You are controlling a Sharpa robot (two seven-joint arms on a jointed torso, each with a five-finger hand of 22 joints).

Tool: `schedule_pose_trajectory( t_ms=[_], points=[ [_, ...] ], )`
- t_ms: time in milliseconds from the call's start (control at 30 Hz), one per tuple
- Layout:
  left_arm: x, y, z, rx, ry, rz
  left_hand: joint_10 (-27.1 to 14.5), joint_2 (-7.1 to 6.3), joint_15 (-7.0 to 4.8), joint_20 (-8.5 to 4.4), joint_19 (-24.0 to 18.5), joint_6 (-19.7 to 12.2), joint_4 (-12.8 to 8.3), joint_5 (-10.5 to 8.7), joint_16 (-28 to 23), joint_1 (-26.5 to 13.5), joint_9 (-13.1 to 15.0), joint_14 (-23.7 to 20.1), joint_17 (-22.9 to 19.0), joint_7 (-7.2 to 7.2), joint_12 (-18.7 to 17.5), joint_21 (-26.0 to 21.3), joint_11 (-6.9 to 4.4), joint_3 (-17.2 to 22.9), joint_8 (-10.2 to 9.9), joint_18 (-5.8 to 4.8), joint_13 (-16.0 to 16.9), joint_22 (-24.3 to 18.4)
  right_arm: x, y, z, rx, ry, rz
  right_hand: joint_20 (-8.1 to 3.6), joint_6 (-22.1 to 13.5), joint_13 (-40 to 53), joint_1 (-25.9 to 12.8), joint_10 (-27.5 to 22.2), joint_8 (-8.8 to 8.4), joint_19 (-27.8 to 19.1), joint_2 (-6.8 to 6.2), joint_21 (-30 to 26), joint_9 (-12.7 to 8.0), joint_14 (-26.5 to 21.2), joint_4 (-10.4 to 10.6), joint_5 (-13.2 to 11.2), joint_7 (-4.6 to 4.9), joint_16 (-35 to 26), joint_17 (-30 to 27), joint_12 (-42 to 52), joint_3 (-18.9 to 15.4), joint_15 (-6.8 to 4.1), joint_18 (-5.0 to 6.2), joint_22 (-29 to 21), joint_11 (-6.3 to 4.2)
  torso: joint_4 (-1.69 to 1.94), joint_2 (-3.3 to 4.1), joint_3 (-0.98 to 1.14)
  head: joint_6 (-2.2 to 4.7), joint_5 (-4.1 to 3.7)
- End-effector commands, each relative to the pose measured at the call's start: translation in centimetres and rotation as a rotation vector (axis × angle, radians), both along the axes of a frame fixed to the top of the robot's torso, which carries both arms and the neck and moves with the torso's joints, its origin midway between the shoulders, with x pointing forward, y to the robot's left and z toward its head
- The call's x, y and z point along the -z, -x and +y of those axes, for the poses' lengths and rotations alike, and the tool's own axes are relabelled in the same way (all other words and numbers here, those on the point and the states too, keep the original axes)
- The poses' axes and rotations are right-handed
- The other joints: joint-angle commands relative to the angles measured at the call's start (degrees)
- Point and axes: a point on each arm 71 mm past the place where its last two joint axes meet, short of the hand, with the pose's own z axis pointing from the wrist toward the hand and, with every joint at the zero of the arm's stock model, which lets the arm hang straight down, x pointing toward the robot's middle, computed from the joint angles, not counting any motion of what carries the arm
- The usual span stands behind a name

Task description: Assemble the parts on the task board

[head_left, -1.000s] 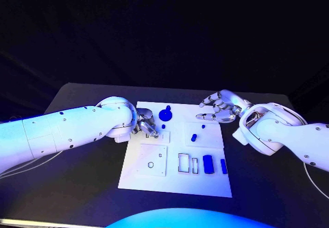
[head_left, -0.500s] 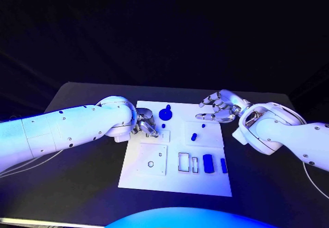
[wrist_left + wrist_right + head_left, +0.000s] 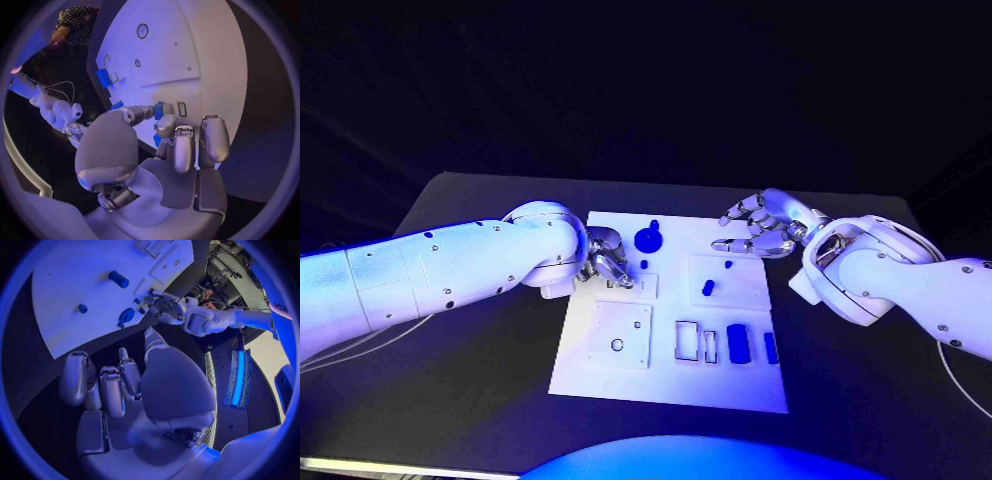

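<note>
Over the white board (image 3: 668,375), left hand (image 3: 606,258) pinching a small blue part (image 3: 159,110) in its fingers (image 3: 164,124). Right hand (image 3: 764,226) hovering at the far edge, fingers spread, holding nothing.

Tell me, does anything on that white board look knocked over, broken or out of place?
Nothing stands out. The task board lies flat and square on the table, and the blue parts look tidy. The left robot hand is on the board; the right robot hand hovers empty.
</note>
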Motion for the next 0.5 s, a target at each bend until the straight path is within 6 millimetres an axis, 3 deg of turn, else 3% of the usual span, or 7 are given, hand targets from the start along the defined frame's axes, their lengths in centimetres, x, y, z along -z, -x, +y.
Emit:
schedule_pose_trajectory(
  t_ms=[33,500],
  points=[
    [0.21,0.17,-0.08,0.017,-0.011,0.026,0.2,0.79,-0.47,-0.08,0.4,3.2,-8.6,0.14,0.2,0.0,11.3,6.1,15.1,-2.66,-0.1,0.3,0.01,8.4,0.0,-1.08,0.0,0.1,-0.01,0.04,0.07,-0.009,0.004,-0.007,-0.50,0.5,2.2,-0.1,0.0,0.36,-0.1,0.56,-0.2,0.0,5.1,0.1,0.0,0.08,-0.3,11.9,0.2,0.3,-0.29,0.32,2.8,-0.38,0.00,0.02,0.01,-0.16,-0.07],
    [0.39,0.26,-0.19,0.047,-0.040,0.049,0.3,0.61,-0.44,-0.12,0.3,3.3,-8.8,-0.15,0.2,-0.6,11.2,6.1,15.1,-2.62,-0.2,0.3,0.07,7.5,-0.2,-1.09,-0.2,0.1,-0.03,0.04,0.02,-0.006,0.003,-0.010,-0.52,0.5,2.3,-0.1,0.1,0.39,0.0,0.61,-0.1,-0.1,5.1,0.1,0.0,0.07,-0.3,11.9,0.3,0.3,-0.31,0.31,2.9,-0.40,-0.01,0.00,-0.03,-0.60,-0.32]
  ],
)
